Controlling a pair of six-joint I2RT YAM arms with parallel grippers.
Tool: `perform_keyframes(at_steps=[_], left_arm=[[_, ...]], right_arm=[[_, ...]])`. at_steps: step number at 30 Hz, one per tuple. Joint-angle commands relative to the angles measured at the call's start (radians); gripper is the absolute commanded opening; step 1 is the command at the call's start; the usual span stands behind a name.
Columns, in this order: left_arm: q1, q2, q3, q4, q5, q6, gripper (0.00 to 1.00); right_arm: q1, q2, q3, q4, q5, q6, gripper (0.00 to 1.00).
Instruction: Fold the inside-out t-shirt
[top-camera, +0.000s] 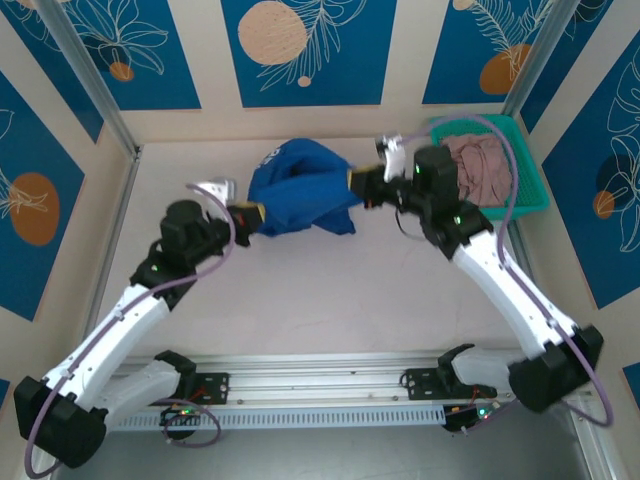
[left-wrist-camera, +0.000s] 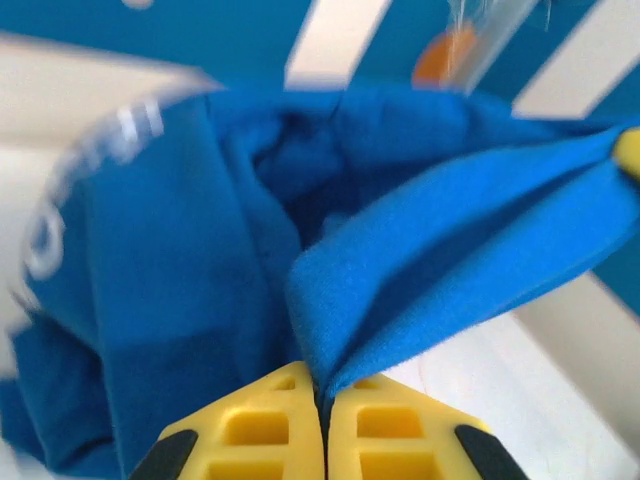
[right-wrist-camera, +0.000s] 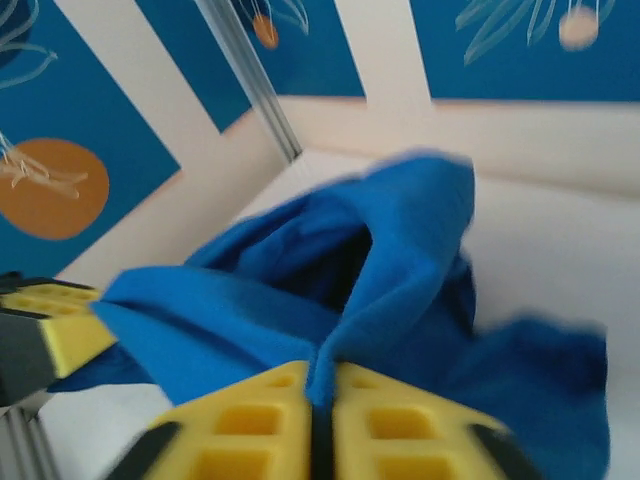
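Left arm (top-camera: 120, 320) and right arm (top-camera: 510, 290): white link shells, black joints, black bases at the aluminium rail (top-camera: 320, 385). Lilac cable (top-camera: 27, 440) loops off each base, outboard of the rail. Green LEDs on joints. Left gripper (left-wrist-camera: 322, 400), right gripper (right-wrist-camera: 320, 410): yellow fingers, square pockets, black corners.

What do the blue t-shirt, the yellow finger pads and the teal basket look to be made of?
Blue t-shirt: soft knit cloth, matte; it drapes and creases in loose folds where pinched. Yellow finger pads: moulded plastic or rubber, dull finish, with square recesses; which of the two is unclear. Teal basket: probably rigid plastic, judging by its even colour and straight rim.
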Motion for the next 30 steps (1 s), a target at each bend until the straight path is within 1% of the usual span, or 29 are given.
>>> perform_keyframes(at_steps=[1,2,3,4,5,6,8,9,10,12,15,19,21,23,25,27,30], left_arm=[[-0.062,-0.001,-0.152,-0.115,0.068,-0.012,0.16],[-0.080,-0.014,-0.178,-0.125,0.075,-0.018,0.21],[-0.099,-0.030,-0.207,-0.136,0.085,-0.024,0.30],[-0.110,-0.045,-0.228,-0.147,0.095,-0.026,0.39],[-0.114,-0.053,-0.236,-0.160,0.101,-0.026,0.46],[-0.114,-0.058,-0.237,-0.180,0.097,-0.021,0.50],[-0.115,-0.053,-0.227,-0.216,0.051,-0.008,0.56],[-0.115,-0.042,-0.218,-0.235,0.001,-0.011,0.58],[-0.115,-0.027,-0.206,-0.257,-0.065,-0.024,0.59],[-0.114,0.019,-0.182,-0.285,-0.146,-0.044,0.60],[-0.114,0.087,-0.166,-0.255,-0.167,-0.067,0.61],[-0.109,0.145,-0.147,-0.231,-0.212,-0.079,0.61],[-0.108,0.160,-0.144,-0.227,-0.212,-0.088,0.61],[-0.107,0.157,-0.155,-0.230,-0.220,-0.092,0.62],[-0.105,0.142,-0.170,-0.239,-0.238,-0.095,0.62],[-0.104,0.123,-0.187,-0.245,-0.254,-0.100,0.62],[-0.100,0.097,-0.212,-0.246,-0.262,-0.109,0.63]], right_arm=[[0.020,-0.041,-0.271,-0.098,0.088,0.071,0.27],[0.028,-0.071,-0.337,-0.102,0.093,0.090,0.33],[0.037,-0.100,-0.397,-0.112,0.107,0.113,0.39],[0.046,-0.124,-0.439,-0.120,0.120,0.128,0.43],[0.055,-0.140,-0.462,-0.121,0.124,0.131,0.45],[0.066,-0.150,-0.475,-0.111,0.129,0.134,0.46],[0.092,-0.133,-0.483,-0.049,0.115,0.141,0.48],[0.108,-0.104,-0.474,-0.016,0.104,0.149,0.48],[0.130,-0.065,-0.455,0.005,0.103,0.151,0.48],[0.179,0.025,-0.408,0.027,0.120,0.129,0.48],[0.238,0.153,-0.330,0.062,0.158,0.083,0.48],[0.251,0.325,-0.228,0.128,0.195,-0.002,0.49],[0.257,0.419,-0.169,0.130,0.263,-0.087,0.51],[0.263,0.488,-0.126,0.122,0.312,-0.161,0.53],[0.273,0.538,-0.099,0.133,0.348,-0.223,0.60],[0.286,0.579,-0.072,0.136,0.371,-0.269,0.62],[0.298,0.649,-0.017,0.134,0.424,-0.314,0.64]])
